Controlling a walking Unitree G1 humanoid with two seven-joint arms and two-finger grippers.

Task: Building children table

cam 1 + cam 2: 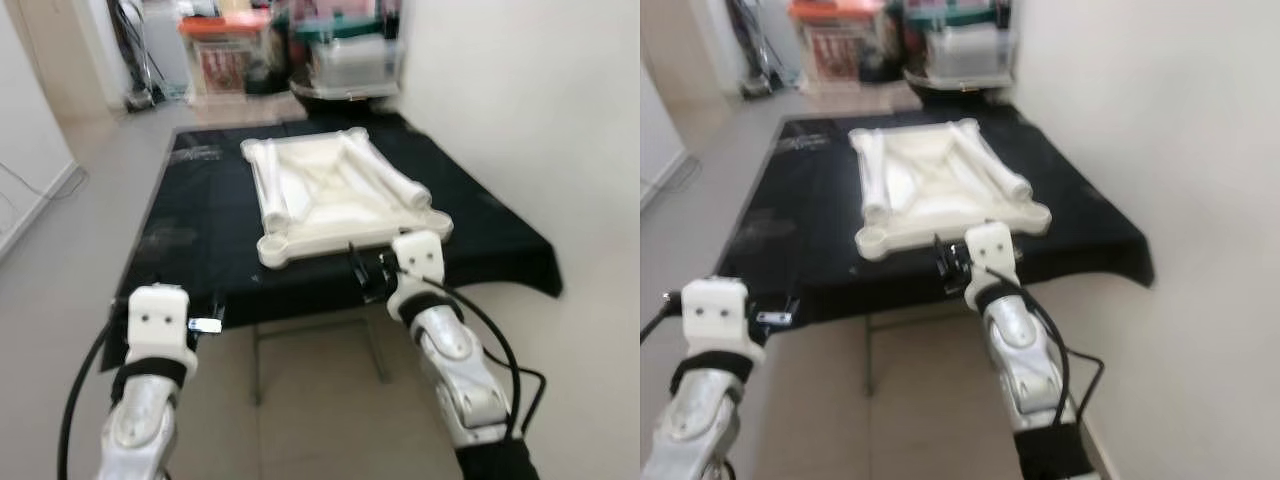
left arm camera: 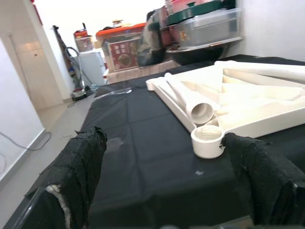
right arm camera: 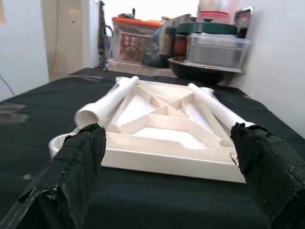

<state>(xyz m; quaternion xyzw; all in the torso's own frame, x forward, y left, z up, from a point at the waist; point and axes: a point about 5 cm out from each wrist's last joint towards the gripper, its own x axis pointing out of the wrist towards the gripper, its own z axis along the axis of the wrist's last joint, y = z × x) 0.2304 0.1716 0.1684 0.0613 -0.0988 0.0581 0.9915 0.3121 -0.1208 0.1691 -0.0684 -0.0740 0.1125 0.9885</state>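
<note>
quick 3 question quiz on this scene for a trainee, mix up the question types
1. True or false: the white tabletop lies upside down on the black cloth.
2. How many loose white legs rest on the tabletop? A) one B) two C) four
3. Which gripper is nearer the tabletop's front edge?

Key:
1. True; its ribbed underside faces up.
2. B; one along each side.
3. The right gripper, open at the edge; the left gripper, also open, sits off towards the cloth's corner.
</note>
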